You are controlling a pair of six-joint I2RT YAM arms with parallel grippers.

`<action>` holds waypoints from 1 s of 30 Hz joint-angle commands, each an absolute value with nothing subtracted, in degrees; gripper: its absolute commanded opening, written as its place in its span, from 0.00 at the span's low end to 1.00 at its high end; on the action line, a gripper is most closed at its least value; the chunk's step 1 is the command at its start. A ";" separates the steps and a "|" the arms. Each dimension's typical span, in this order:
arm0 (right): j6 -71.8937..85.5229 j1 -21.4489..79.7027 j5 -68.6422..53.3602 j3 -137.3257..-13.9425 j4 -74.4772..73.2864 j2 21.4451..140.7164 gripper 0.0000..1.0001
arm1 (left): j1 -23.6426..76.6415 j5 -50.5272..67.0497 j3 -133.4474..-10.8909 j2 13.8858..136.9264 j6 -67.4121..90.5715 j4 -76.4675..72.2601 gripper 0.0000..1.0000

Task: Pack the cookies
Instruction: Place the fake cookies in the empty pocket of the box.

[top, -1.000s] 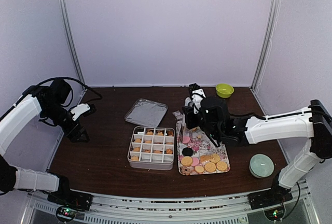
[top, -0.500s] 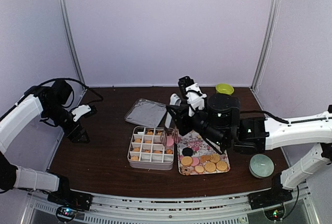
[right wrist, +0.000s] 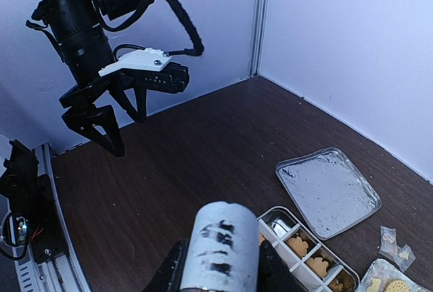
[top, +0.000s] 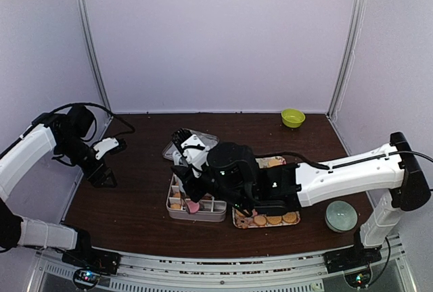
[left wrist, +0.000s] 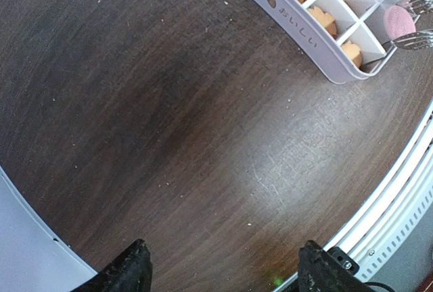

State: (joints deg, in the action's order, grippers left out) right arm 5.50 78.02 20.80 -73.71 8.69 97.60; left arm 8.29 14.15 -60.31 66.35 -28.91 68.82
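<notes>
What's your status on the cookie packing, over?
Left gripper open, hovering clear of the box. Right gripper shut on tongs, pink cookie pinched at divided box's near row. Nothing blocking the box.

- box [left wrist: 304, 32] at centre, cookies [left wrist: 323, 18] in its cells
- lid [right wrist: 328, 187] just behind box
- tray [top: 245, 219] right of box
- bowl [top: 293, 117] far right
</notes>
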 commanded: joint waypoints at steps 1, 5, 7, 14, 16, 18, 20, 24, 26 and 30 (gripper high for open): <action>3.99 77.76 22.30 -76.04 9.31 98.45 0.20 | 7.89 14.90 -59.94 65.26 -29.60 67.94 0.77; 3.69 77.56 22.93 -76.04 9.40 98.83 0.21 | 7.91 14.89 -60.14 65.40 -29.57 68.03 0.77; 3.77 77.37 22.71 -76.12 9.30 98.80 0.23 | 7.95 14.86 -60.30 65.56 -29.61 68.03 0.77; 4.37 77.34 21.80 -75.40 9.24 98.47 0.34 | 7.87 15.15 -60.93 65.83 -29.49 68.52 0.75; 4.76 77.20 21.82 -75.08 9.55 98.23 0.34 | 7.91 15.37 -60.96 66.06 -29.45 68.64 0.74; 5.39 76.95 21.60 -74.60 10.02 97.74 0.34 | 7.91 15.42 -60.87 66.14 -29.51 68.64 0.74; 6.88 76.26 20.38 -73.87 10.66 96.94 0.34 | 7.90 15.54 -60.87 66.27 -29.45 68.64 0.74; 10.78 74.51 17.66 -71.44 13.07 95.06 0.34 | 7.88 15.56 -61.09 66.51 -29.46 68.64 0.74; 12.51 73.52 16.20 -70.38 14.28 94.01 0.34 | 7.90 15.61 -61.08 66.53 -29.53 68.64 0.74; 15.77 71.93 14.37 -68.21 16.02 92.34 0.34 | 7.87 15.66 -61.00 66.45 -29.48 68.64 0.74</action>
State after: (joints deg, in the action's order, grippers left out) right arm 11.14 73.23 16.91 -69.93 11.92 95.85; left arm 8.29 14.44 -60.31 66.30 -28.91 68.88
